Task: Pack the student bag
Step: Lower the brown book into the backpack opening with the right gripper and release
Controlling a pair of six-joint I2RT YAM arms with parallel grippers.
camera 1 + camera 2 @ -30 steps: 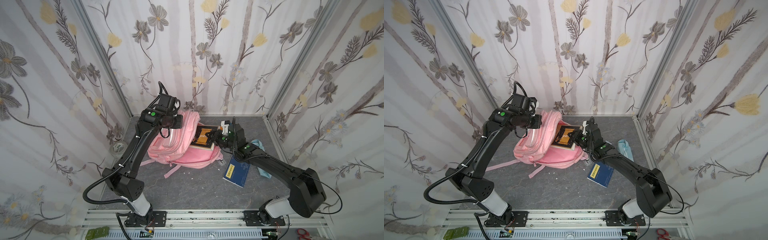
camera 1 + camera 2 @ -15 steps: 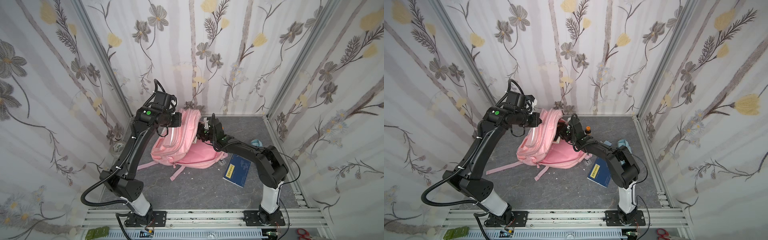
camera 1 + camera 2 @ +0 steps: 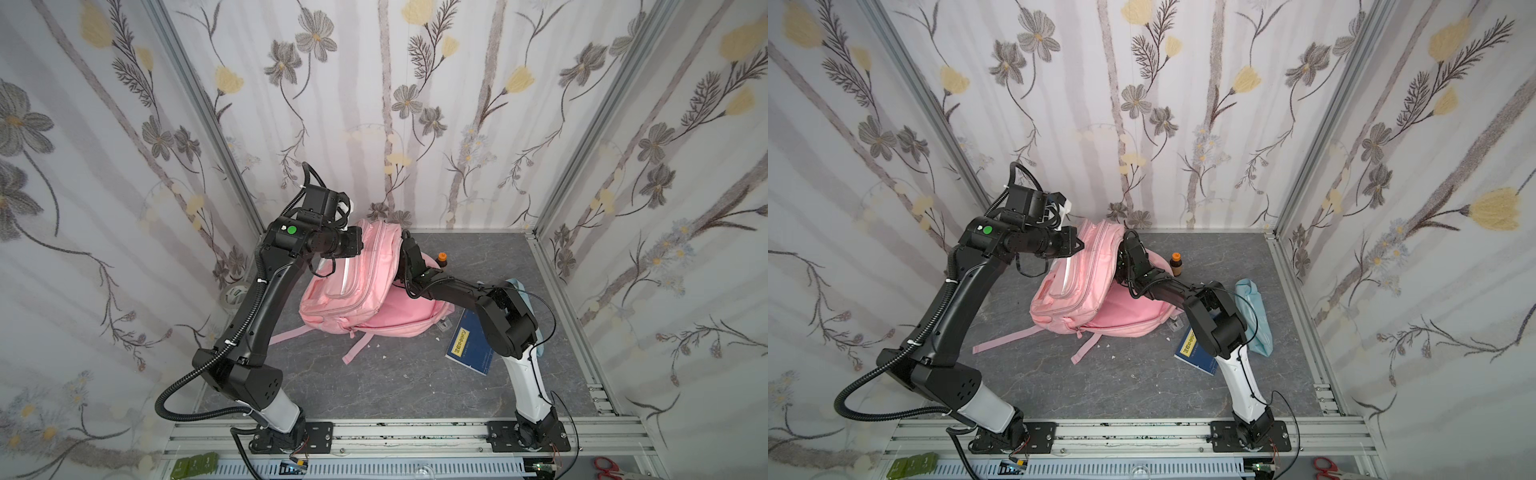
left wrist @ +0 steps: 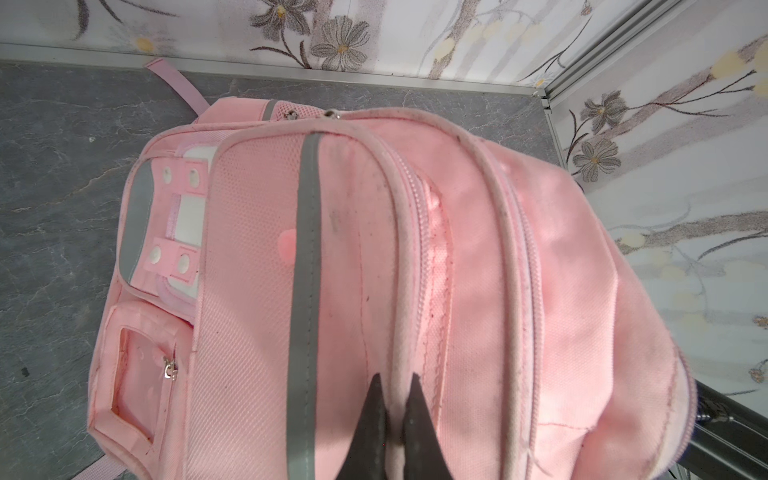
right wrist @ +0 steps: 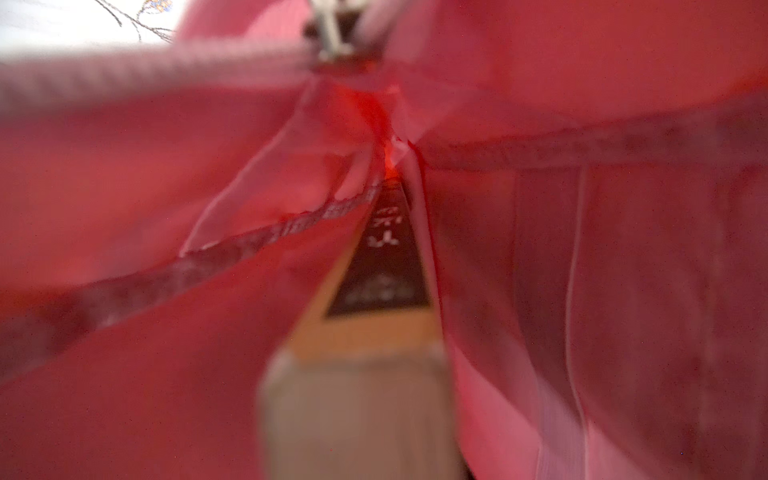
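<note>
The pink student bag (image 3: 349,291) (image 3: 1075,286) lies at the back of the grey floor, with its front part lifted off the back panel. My left gripper (image 4: 395,376) is shut on the pale piping of the bag (image 4: 353,249) and holds that front part up; in both top views it (image 3: 360,245) (image 3: 1079,245) is at the bag's upper edge. My right arm (image 3: 415,270) reaches into the opening, and its gripper is hidden inside. In the right wrist view a brown and orange book (image 5: 376,266) runs from the jaws deep between the pink walls.
A blue book (image 3: 469,345) lies on the floor under the right arm, and a light-blue pouch (image 3: 1254,316) lies beside it. A small brown bottle with an orange cap (image 3: 1176,264) stands behind the bag. Pink straps (image 3: 361,347) trail forward. A tape roll (image 3: 235,293) sits by the left wall.
The right gripper has carried the book from above the bag's mouth down inside it, so the book no longer shows from above. The left gripper has kept its hold and raised the flap slightly.
</note>
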